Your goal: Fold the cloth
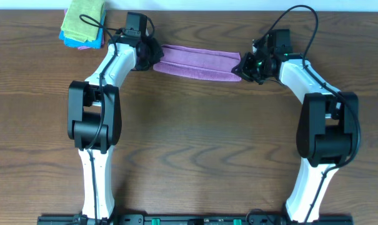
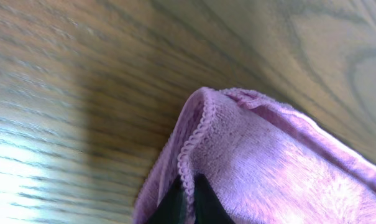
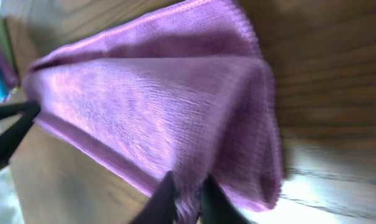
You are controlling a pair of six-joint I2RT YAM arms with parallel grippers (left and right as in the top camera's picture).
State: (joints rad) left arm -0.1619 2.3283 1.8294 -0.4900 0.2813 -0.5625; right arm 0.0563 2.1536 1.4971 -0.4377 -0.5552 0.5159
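A purple cloth (image 1: 198, 62) hangs as a long folded band between my two grippers, at the far side of the table. My left gripper (image 1: 152, 55) is shut on its left end; in the left wrist view the black fingertips (image 2: 188, 199) pinch the stitched hem of the cloth (image 2: 268, 168). My right gripper (image 1: 242, 65) is shut on its right end; in the right wrist view the fingertips (image 3: 186, 198) pinch a fold of the cloth (image 3: 156, 99). The cloth sags in layers just above the wooden table (image 1: 195, 144).
A stack of folded cloths (image 1: 84, 24), green on top with blue and pink below, lies at the far left corner near my left arm. The far edge of the table runs just behind both grippers.
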